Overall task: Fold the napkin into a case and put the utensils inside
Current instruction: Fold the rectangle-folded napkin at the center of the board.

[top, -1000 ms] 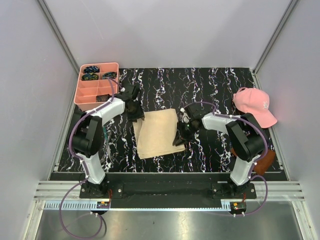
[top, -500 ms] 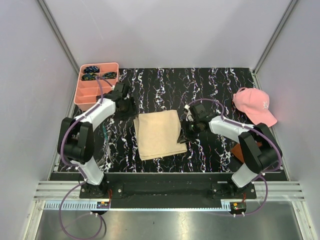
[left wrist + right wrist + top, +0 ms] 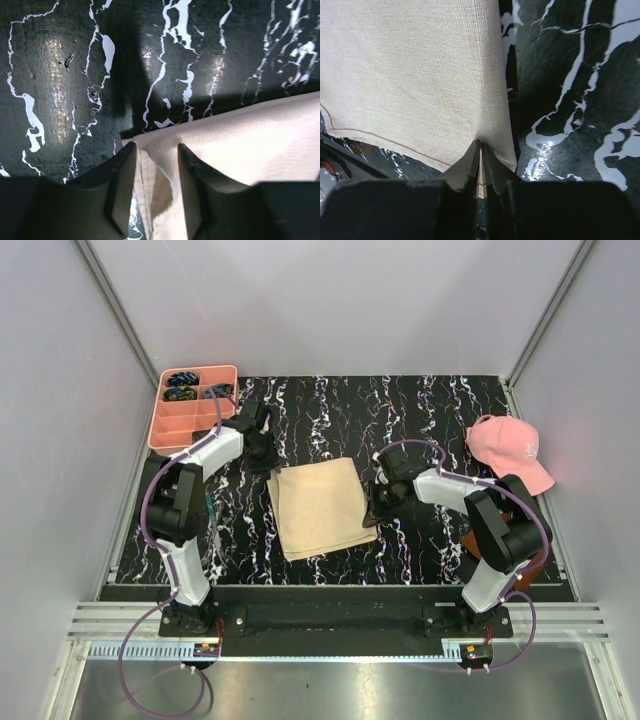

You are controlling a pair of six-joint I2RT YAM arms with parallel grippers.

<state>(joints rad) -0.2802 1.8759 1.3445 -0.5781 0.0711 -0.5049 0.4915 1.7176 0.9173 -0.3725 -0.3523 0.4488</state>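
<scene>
The beige-tan napkin [image 3: 318, 508] lies flat as a rough square on the black marbled table [image 3: 440, 410]. My left gripper [image 3: 266, 454] is at its far left corner. In the left wrist view its jaws [image 3: 155, 147] stand apart, straddling a raised fold of the napkin's corner [image 3: 250, 135]. My right gripper [image 3: 371, 512] is at the napkin's right edge. In the right wrist view it [image 3: 480, 143] is pinched shut on the napkin's hem [image 3: 410, 75]. Utensils are in view at the left, by the left arm.
A pink compartment tray [image 3: 168, 426] with small dark blue-green items stands at the far left. A pink cap [image 3: 510, 452] lies at the right. A dark brown square [image 3: 537, 562] shows partly behind the right arm.
The napkin's left side, bunched and lifted a second ago, now lies flat. The left gripper moved off to the left, then back to the far left corner. The right gripper stayed at the right edge.
</scene>
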